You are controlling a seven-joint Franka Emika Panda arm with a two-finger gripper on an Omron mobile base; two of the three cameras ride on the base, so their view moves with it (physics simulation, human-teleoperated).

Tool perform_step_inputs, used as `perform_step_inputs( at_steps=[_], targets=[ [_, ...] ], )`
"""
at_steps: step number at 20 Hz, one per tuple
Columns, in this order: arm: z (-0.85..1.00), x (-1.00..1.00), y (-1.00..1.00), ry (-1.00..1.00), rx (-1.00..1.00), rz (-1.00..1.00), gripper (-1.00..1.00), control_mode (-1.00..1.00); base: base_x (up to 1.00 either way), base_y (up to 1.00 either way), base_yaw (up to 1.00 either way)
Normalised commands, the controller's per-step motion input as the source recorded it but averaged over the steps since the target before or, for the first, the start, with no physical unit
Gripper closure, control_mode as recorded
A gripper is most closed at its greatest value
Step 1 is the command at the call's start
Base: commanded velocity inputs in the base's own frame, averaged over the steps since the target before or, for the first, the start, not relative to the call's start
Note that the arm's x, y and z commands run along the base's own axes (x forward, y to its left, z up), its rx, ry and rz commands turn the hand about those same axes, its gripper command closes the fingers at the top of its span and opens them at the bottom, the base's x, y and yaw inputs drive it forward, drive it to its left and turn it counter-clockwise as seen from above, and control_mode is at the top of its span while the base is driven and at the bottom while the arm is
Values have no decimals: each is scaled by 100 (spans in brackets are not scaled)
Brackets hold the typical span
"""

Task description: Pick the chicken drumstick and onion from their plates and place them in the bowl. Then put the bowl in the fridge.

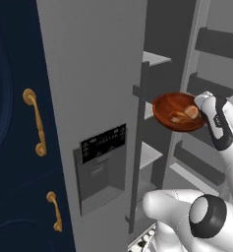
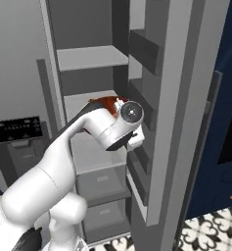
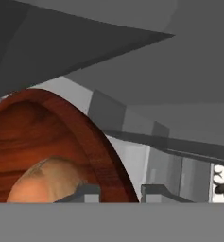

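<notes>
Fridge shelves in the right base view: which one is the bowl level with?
The middle white shelf, just below the top shelf and above the two lower shelves. The reddish-brown bowl, gripped at its rim by the tool, sits at that shelf's height.

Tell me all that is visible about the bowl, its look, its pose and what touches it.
The bowl is round, wide and shallow, reddish-brown with a wood-like grain. It is strongly tilted, its inside facing the left base camera, in the air before the open fridge, level with the middle shelves. The pincer is shut on its rim at the side nearest the arm. Inside lie tan-orange food pieces; the hand view shows a rounded one, probably the onion. Nothing else touches the bowl.
</notes>
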Motion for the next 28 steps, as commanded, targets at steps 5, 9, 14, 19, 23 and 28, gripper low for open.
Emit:
perform_step_inputs(
  at_steps=[5,9,14,19,23,28],
  targets=[
    [0,0,0,0,0,0,100,100,40,32,-6],
    [25,-20,1,-16,0,-1,100,-100,0,3,0],
    [71,-22,11,-18,1,-1,100,-100,0,0,0],
    [26,-2,5,-13,14,0,100,-100,0,0,0],
    [-2,13,33,-18,19,0,100,-100,0,0,0],
    [-12,48,56,-14,13,0,100,-100,0,0,0]
  ],
)
